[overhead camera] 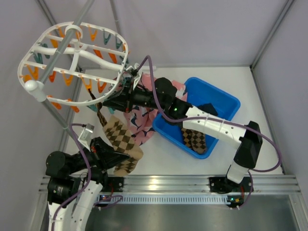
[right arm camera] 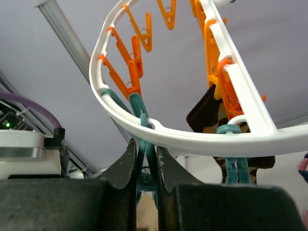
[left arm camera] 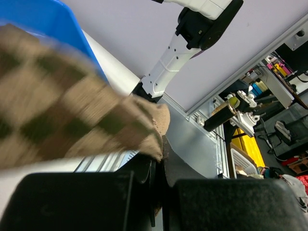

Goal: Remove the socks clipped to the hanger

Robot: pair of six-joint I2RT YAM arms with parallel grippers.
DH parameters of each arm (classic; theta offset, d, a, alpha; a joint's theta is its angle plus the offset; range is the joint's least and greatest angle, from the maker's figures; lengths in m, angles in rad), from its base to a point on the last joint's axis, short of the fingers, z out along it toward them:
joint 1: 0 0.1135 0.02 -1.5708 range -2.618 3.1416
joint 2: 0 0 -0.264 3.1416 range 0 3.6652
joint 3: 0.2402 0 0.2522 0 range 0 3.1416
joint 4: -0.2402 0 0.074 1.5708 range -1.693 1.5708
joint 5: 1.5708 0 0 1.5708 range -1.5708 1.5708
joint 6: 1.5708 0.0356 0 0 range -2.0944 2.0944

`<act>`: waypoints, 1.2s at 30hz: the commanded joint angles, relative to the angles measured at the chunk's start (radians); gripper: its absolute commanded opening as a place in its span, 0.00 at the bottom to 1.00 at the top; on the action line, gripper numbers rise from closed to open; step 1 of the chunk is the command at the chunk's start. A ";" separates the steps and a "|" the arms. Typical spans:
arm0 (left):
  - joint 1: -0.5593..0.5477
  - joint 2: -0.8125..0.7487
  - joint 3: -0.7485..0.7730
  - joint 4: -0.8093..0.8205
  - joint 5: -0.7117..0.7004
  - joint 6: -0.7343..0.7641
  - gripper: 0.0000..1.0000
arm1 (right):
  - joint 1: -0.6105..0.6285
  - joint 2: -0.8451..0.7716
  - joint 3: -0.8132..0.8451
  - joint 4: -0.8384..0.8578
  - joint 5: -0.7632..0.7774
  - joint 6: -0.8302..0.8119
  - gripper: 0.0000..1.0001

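Two grips: left gripper (left arm camera: 161, 159) pinches checkered sock (overhead camera: 118, 134) stretched lengthwise from hanger (right arm camera: 192, 139), right gripper (right arm camera: 150, 154) squeezes teal clip (right arm camera: 139, 111).

A blue bin (overhead camera: 221, 98) sits on the white table (overhead camera: 163, 159), right of a slanting grey pole (overhead camera: 85, 10).

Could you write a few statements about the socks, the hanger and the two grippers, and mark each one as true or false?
1. The left gripper holds a checkered sock. True.
2. The blue bin is empty. False: socks lie in it.
3. The right gripper is shut on a teal clip of the hanger. True.
4. The hanger lies in the blue bin. False: it hangs on a grey pole.
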 commanded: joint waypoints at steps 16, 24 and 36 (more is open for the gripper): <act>-0.002 -0.025 0.022 0.019 -0.027 -0.021 0.00 | 0.017 -0.240 -0.219 -0.165 0.218 -0.023 0.99; -0.002 -0.040 0.015 0.016 -0.164 -0.059 0.00 | 0.014 -0.549 -0.541 -0.162 0.158 0.047 0.99; -0.002 -0.032 0.007 0.016 -0.262 -0.099 0.00 | 0.163 -0.491 -0.539 -0.108 0.073 0.046 0.92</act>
